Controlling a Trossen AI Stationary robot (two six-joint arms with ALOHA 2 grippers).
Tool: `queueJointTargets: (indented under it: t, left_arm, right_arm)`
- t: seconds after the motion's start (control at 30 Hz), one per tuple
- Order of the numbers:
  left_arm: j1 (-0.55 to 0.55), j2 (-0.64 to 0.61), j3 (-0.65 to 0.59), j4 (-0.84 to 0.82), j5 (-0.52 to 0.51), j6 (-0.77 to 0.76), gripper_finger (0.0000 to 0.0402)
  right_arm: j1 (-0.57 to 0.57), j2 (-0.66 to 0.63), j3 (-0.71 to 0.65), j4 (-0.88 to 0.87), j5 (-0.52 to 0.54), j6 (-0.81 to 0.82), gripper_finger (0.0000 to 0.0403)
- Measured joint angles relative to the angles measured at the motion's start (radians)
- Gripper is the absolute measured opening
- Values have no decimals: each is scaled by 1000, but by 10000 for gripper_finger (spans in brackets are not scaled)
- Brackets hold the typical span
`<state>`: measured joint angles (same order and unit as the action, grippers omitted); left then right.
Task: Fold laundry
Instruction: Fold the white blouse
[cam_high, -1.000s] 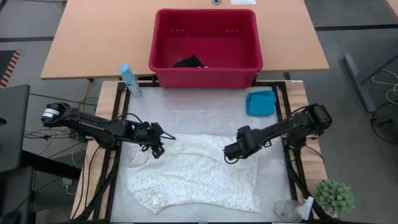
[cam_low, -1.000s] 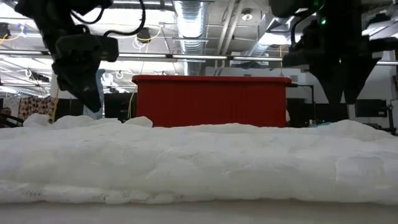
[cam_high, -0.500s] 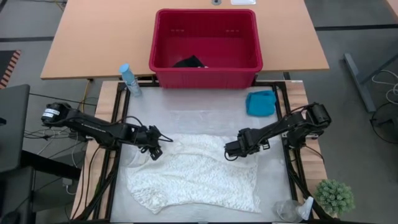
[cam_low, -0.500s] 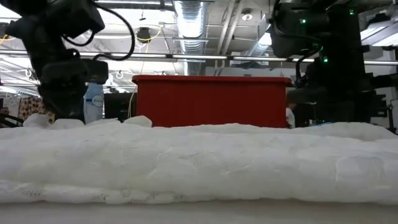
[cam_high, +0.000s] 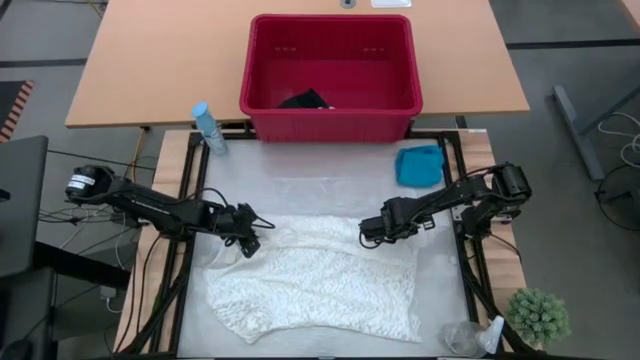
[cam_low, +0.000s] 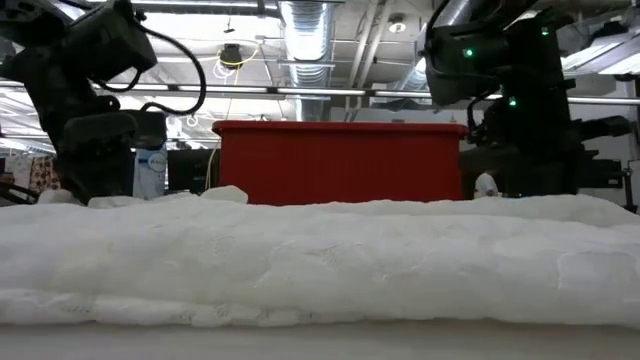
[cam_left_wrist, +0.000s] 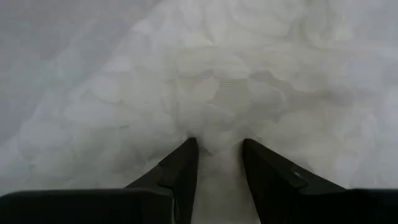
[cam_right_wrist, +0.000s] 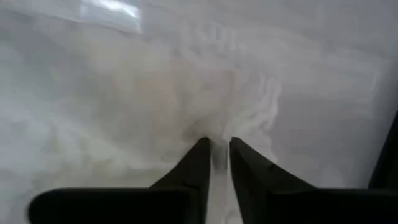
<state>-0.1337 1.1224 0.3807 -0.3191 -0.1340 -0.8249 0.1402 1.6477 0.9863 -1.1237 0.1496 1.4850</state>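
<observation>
Since a second ago both tools have lowered to the white cloth's (cam_high: 320, 285) far edge.
Both tools sit nearly closed, at the cloth's far corners, only the right one pinching a fold, seemingly to lift that edge for a fold; the cloth lies spread on the counter (cam_high: 330, 185); the blue garment (cam_high: 419, 165) lies apart; the dark garment (cam_high: 305, 100) stays in the basket (cam_high: 330, 120).

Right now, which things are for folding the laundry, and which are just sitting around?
For the job:
- white lacy cloth, pinched by the right end effector
- blue garment on the table
- dark garment in the basket

Just sitting around:
- red basket
- spray bottle
- little green plant
- clear plastic item at the table corner
</observation>
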Motion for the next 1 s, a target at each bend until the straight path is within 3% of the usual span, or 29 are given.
queueJointTargets:
  t: [0.3, 0.57, 0.67, 0.8, 0.9, 1.0]
  left_arm:
    - [0, -89, 113, -7, 18, 78, 123]
    - [-1, -104, 118, -33, 8, 132, 123]
    - [0, -103, 118, -18, -50, 249, 123]
    - [3, -103, 118, 20, -48, 528, 124]
    - [53, -103, 119, 7, -24, 566, 130]
    - [115, -103, 119, -10, 78, 570, 143]
  right_arm:
    - [1, 0, 0, 7, 10, -73, 170]
    - [67, 0, 5, 40, 84, -117, 197]
    - [125, -1, 24, 83, 136, -205, 201]
    - [193, -1, 45, 126, 180, -285, 206]
    - [221, -1, 48, 131, 183, -289, 209]
    - [241, -1, 48, 109, 163, -280, 210]
